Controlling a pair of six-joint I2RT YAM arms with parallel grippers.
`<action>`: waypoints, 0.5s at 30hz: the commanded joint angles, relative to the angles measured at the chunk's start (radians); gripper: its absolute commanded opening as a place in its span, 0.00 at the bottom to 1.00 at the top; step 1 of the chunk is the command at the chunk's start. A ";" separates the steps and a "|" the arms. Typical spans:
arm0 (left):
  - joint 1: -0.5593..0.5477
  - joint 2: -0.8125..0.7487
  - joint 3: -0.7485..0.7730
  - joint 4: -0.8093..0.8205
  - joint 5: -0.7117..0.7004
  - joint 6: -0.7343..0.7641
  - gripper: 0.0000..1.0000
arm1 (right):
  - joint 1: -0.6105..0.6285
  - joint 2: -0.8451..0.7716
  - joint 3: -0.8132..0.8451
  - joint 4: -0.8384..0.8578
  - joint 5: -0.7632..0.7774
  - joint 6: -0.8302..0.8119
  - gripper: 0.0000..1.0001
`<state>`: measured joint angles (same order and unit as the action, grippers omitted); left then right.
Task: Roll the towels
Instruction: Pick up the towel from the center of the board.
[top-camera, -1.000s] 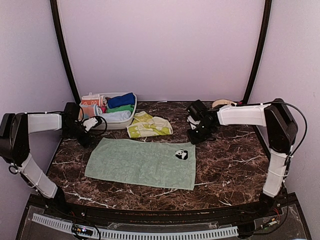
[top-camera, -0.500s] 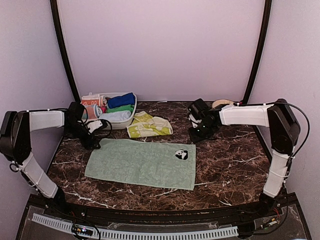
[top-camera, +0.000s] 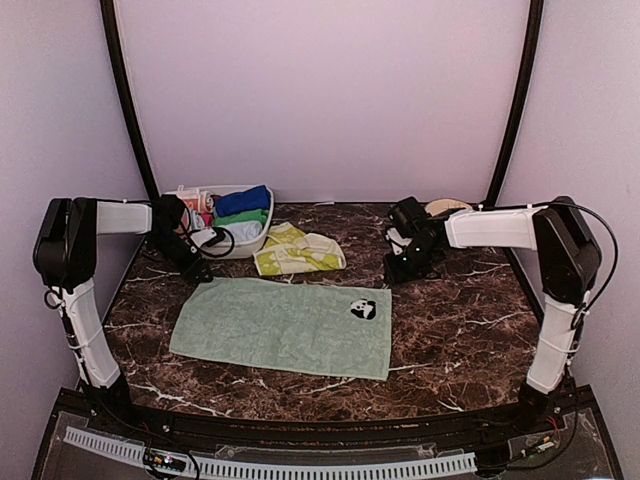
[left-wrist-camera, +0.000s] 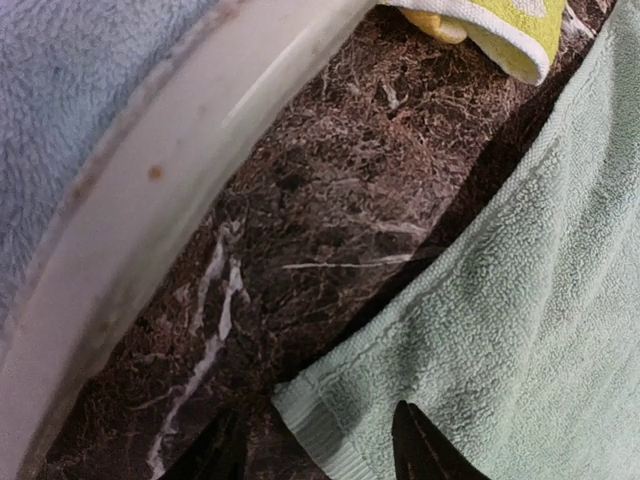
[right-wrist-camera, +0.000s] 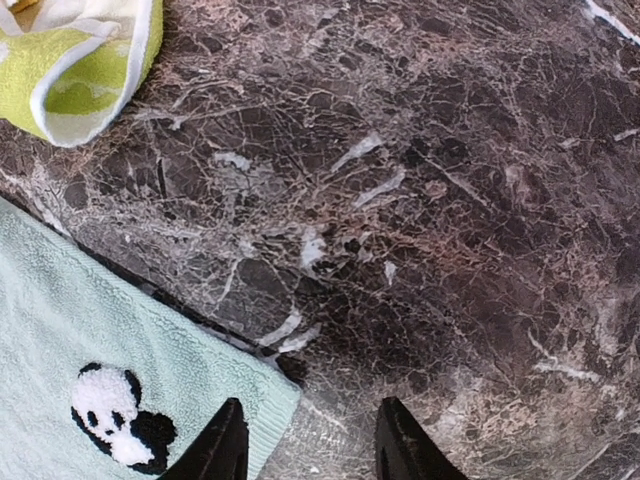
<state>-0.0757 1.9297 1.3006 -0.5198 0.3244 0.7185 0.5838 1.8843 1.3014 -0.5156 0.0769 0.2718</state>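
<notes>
Mint green terry is lying spread flat on the dark marble table (top-camera: 460, 330): this mint green towel (top-camera: 285, 325) is sitting unrolled, with its panda patch (top-camera: 363, 310) showing near its far right corner. The left gripper (left-wrist-camera: 318, 455) is hanging low over the towel's far left corner. Its jaws are standing moderately apart, and the corner's hem is lying flat and ungripped between the two fingertips. The right gripper (right-wrist-camera: 312, 445) is hovering over the towel's far right corner with its jaws likewise parted. One fingertip is sitting at the cloth's edge just beside the panda, and the other is over bare marble past that edge. A yellow-green patterned towel (top-camera: 297, 250) is lying crumpled just beyond the mint towel's far edge, apart from it. A white tub (top-camera: 268, 225) is sitting beyond the towel's far left corner, holding bundled cloths, a royal blue towel (top-camera: 243, 200) among them. A beige plate (top-camera: 447, 207) is peeking out well beyond the far right corner, behind the right arm.
</notes>
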 joint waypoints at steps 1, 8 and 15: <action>0.002 0.001 -0.007 -0.039 0.025 0.008 0.52 | -0.029 0.025 -0.009 0.024 -0.051 -0.007 0.47; 0.003 0.052 0.025 -0.023 0.008 -0.009 0.45 | -0.041 0.037 0.009 0.025 -0.093 -0.023 0.46; 0.006 0.059 0.005 -0.049 -0.014 0.017 0.24 | -0.043 0.081 0.042 0.013 -0.127 -0.036 0.46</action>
<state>-0.0757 1.9781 1.3087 -0.5213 0.3225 0.7219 0.5449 1.9274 1.3090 -0.5152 -0.0154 0.2497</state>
